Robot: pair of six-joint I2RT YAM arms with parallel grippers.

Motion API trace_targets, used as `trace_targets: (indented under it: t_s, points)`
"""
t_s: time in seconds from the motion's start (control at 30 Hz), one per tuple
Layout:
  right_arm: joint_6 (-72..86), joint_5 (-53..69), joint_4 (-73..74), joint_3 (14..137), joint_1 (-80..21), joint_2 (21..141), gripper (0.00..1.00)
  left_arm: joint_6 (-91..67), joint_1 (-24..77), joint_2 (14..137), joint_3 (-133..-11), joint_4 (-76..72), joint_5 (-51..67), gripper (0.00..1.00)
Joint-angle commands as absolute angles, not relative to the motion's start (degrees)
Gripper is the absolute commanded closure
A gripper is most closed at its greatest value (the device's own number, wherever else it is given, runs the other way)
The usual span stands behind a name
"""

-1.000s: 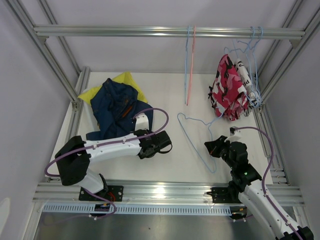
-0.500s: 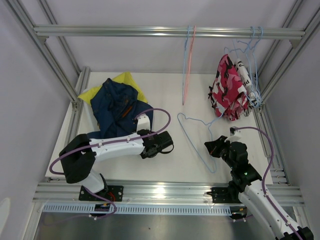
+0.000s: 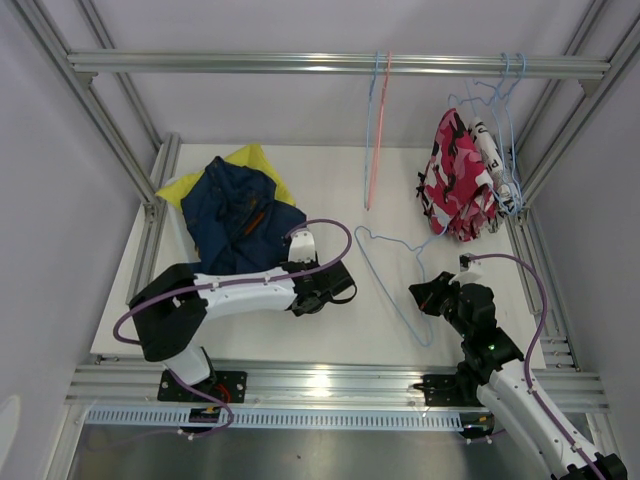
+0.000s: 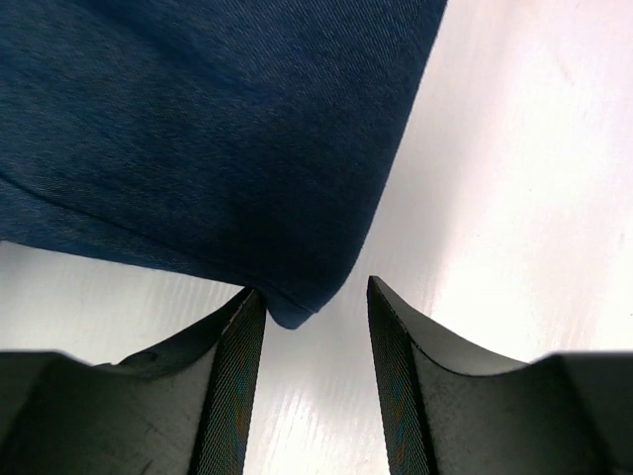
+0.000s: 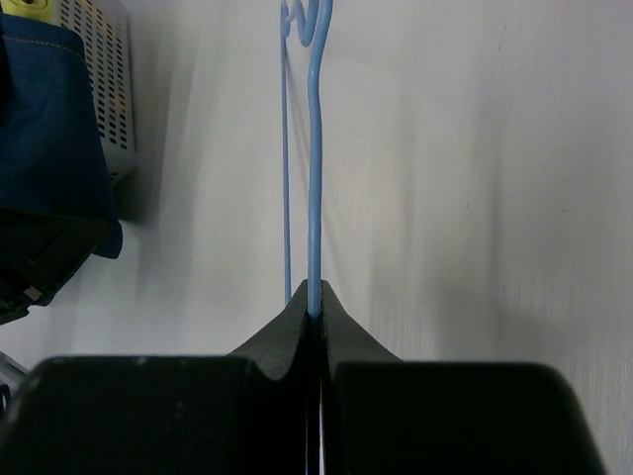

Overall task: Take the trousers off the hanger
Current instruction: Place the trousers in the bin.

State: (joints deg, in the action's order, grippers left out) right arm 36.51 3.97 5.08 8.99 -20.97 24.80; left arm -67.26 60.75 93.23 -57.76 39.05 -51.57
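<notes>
Two arms stand at the near edge of the table [image 3: 350, 195], and each has one gripper. The left arm folds low and reaches to the right across the table, with its wrist just below the heap of cloth. The left gripper [image 4: 316, 294] has its jaws apart and holds nothing. In its wrist view the hem corner of the navy blue trousers [image 4: 198, 129] pokes into the gap between the two fingertips, close against one of them, but it is not pinched.

The right arm rises from its base and bends inward, with its wrist over the right part of the table. The right gripper [image 5: 316, 303] has its jaws pressed together on the thin wire of one light blue hanger [image 3: 392, 272]. This hanger is held up above the table between the two grippers and is bare of cloth.

Four pairs of trousers can be counted. Two lie in a white basket at the far left. The navy blue pair is spread on top of the yellow trousers [image 3: 252, 158], whose edges show at the back and at the left side.

The other two pairs hang from wire hangers on the rail [image 3: 250, 63] at the far right. They are the pink-red patterned trousers [image 3: 452, 185] and, just behind them, the white lettered trousers [image 3: 490, 150]. The number of hangers in that bunch cannot be made out.

At the middle of the rail hang two more bare hangers side by side, a blue hanger [image 3: 368, 140] and a pink hanger [image 3: 381, 140].
</notes>
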Motion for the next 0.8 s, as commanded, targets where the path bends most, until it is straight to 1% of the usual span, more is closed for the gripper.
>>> trace_targets:
  t_s: [0.0, 0.1, 0.2, 0.23, 0.3, 0.33, 0.43, 0.57, 0.77]
  points:
    - [36.91, 3.96, 4.66, 10.28, -20.92, 24.26, 1.00, -66.01, 61.00, 94.74, -57.39, 35.51, -51.15, 0.51]
    - [36.91, 3.87, 4.66, 10.20, -21.00, 24.35, 1.00, -66.18, 61.08, 95.18, -56.87, 34.81, -51.07, 0.52]
    - [37.00, 3.87, 4.48, 10.11, -21.01, 24.34, 1.00, -66.36, 61.08, 95.19, -56.43, 34.37, -51.50, 0.61]
    - [37.00, 3.78, 4.48, 10.11, -20.92, 24.35, 1.00, -66.36, 61.08, 95.19, -56.51, 34.37, -51.85, 0.69]
    - [37.09, 3.78, 4.31, 10.02, -21.09, 24.35, 1.00, -66.36, 61.00, 94.92, -56.34, 34.37, -52.12, 0.77]
    - [37.09, 3.69, 4.22, 9.93, -21.09, 24.52, 1.00, -66.36, 61.00, 94.75, -56.34, 34.37, -52.21, 0.85]
    - [37.09, 3.95, 4.22, 10.02, -21.01, 24.70, 1.00, -66.44, 61.08, 93.96, -56.34, 35.15, -52.82, 0.99]
    - [36.91, 4.04, 4.13, 10.02, -21.01, 24.70, 1.00, -67.49, 61.00, 91.94, -56.78, 37.96, -54.05, 0.99]
    - [36.91, 4.04, 4.13, 10.02, -21.01, 24.78, 1.00, -71.54, 61.00, 84.83, -62.47, 52.80, -59.49, 0.99]
